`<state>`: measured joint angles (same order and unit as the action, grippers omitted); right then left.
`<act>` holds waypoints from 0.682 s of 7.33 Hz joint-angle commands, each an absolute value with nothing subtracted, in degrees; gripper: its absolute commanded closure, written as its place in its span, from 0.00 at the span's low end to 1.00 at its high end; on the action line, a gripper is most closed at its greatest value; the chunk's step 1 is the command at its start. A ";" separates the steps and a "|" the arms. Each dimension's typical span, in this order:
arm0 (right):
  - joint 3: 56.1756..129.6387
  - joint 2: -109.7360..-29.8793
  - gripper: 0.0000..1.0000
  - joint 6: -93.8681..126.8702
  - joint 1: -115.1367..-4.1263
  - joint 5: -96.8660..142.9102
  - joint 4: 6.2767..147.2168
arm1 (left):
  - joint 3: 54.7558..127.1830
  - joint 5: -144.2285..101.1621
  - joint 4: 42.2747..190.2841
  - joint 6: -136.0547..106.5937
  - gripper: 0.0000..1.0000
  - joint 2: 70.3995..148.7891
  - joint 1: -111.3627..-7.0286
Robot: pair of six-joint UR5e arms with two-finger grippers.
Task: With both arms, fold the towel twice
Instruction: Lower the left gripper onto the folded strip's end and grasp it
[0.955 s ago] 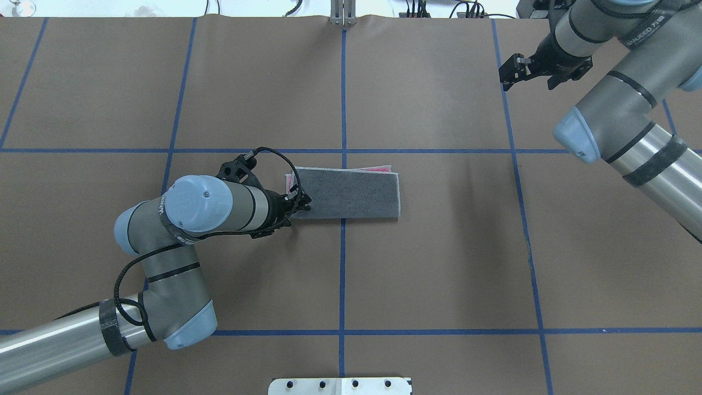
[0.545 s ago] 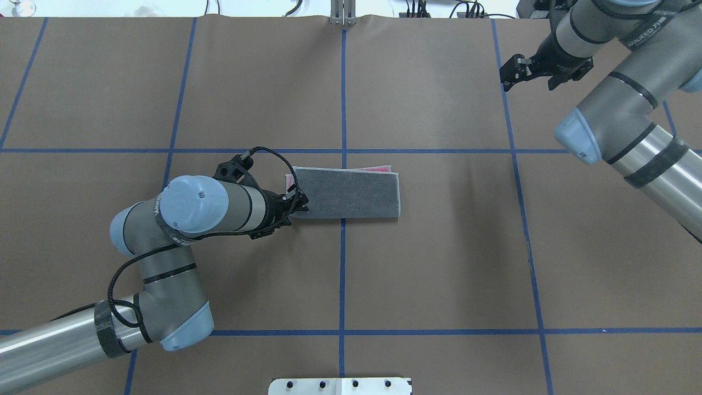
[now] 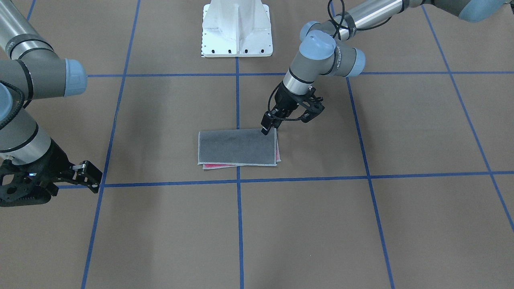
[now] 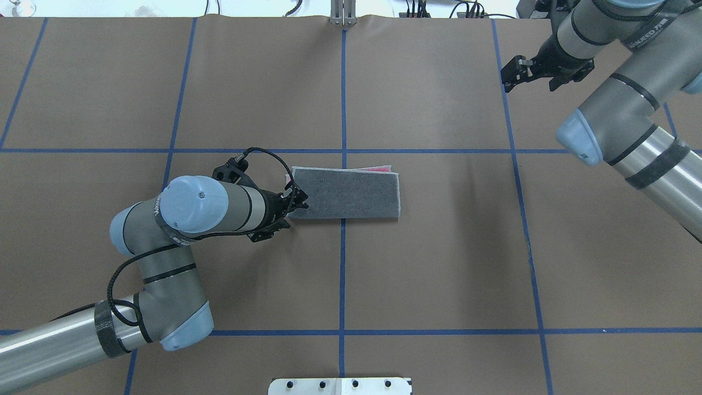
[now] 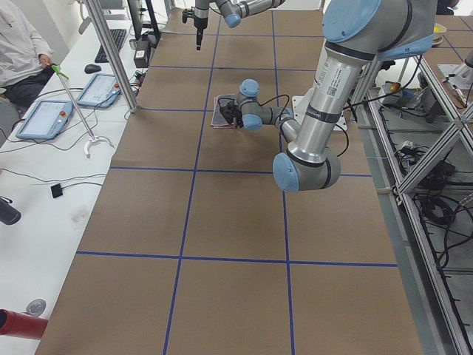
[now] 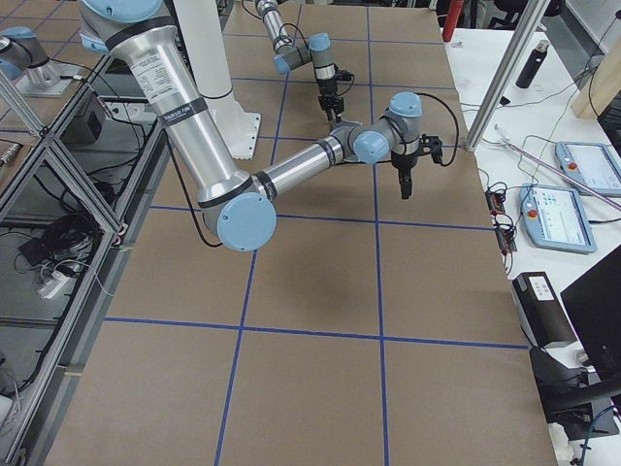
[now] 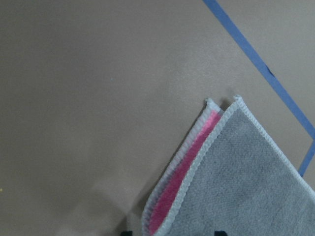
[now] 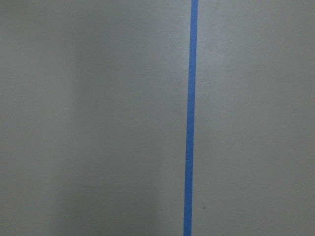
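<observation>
Front-facing: folded towel, grey side up on bench, one corner right at left claw. Overhead: right claw spread wide, far from towel. Left wrist: parted across towel edge, unclamped.

Towel: we see it folded once, dark grey face up, pink peeking along one long edge, flat on the worktop.
Left tool: fingers spread, at a towel corner.
Right tool: well apart.
</observation>
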<state>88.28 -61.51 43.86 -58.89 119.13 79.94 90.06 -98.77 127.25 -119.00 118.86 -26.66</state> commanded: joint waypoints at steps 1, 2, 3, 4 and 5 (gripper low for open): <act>88.33 -61.61 0.01 43.86 -58.89 119.18 79.89 | 90.09 -98.70 127.18 -123.29 0.36 118.57 -26.81; 88.33 -61.61 0.01 43.86 -58.89 119.09 79.89 | 90.09 -98.53 127.18 -125.05 0.36 118.56 -26.89; 88.33 -61.61 0.01 43.86 -58.89 119.09 79.89 | 90.09 -98.44 127.18 -127.59 0.36 118.56 -27.24; 88.33 -61.61 0.01 43.86 -58.89 119.09 79.89 | 90.00 -97.57 127.18 -129.18 0.36 118.56 -27.33; 88.33 -61.61 0.01 43.86 -58.89 119.18 79.89 | 89.91 -97.04 127.18 -129.37 0.37 118.56 -27.33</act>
